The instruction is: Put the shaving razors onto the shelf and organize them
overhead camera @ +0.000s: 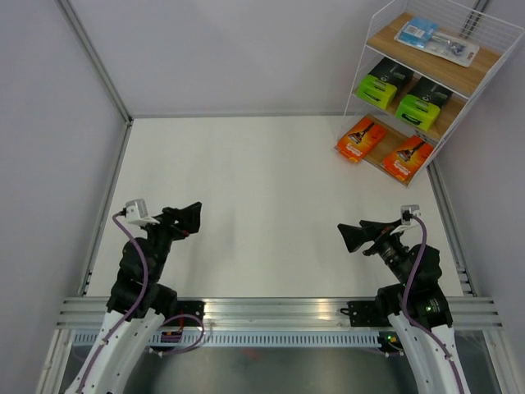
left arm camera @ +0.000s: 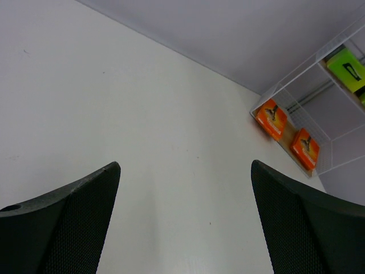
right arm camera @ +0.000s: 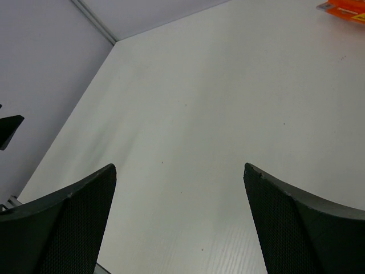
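White tabletop (overhead camera: 262,189); I count five razor packs (overhead camera: 424,103) on the shelf (overhead camera: 384,36): two orange cards (overhead camera: 362,138) low, two green boxes (overhead camera: 383,82) mid, one blister (overhead camera: 435,38) top. Left gripper (overhead camera: 195,220) and right gripper (overhead camera: 349,235) gape, empty.

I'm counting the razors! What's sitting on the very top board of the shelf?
Just one clear blister pack with a blue card lies flat on the top board. The wood right under it is covered.

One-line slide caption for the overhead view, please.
Corner shelf fully stocked: blue pack on top, two green boxes midway, two orange cards lowest; left gripper and right gripper open, empty.
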Action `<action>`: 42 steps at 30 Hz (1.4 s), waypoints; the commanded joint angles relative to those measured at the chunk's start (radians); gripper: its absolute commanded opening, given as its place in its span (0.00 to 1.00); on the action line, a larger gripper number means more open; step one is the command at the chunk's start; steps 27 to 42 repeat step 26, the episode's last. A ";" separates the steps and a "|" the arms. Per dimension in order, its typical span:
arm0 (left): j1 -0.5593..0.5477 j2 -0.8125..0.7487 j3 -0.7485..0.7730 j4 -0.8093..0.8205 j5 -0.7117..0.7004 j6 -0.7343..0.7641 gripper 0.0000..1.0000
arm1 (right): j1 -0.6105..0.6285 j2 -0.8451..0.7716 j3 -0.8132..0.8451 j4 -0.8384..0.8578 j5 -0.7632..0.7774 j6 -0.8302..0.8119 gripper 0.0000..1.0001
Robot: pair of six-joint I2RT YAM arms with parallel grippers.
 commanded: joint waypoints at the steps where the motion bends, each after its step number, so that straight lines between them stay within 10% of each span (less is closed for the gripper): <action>1: 0.003 -0.103 -0.064 0.036 -0.054 -0.124 1.00 | 0.005 -0.012 -0.022 0.048 0.047 0.042 0.98; 42: 0.003 -0.257 -0.169 -0.038 -0.074 -0.270 1.00 | 0.005 -0.015 -0.045 0.085 0.059 0.084 0.98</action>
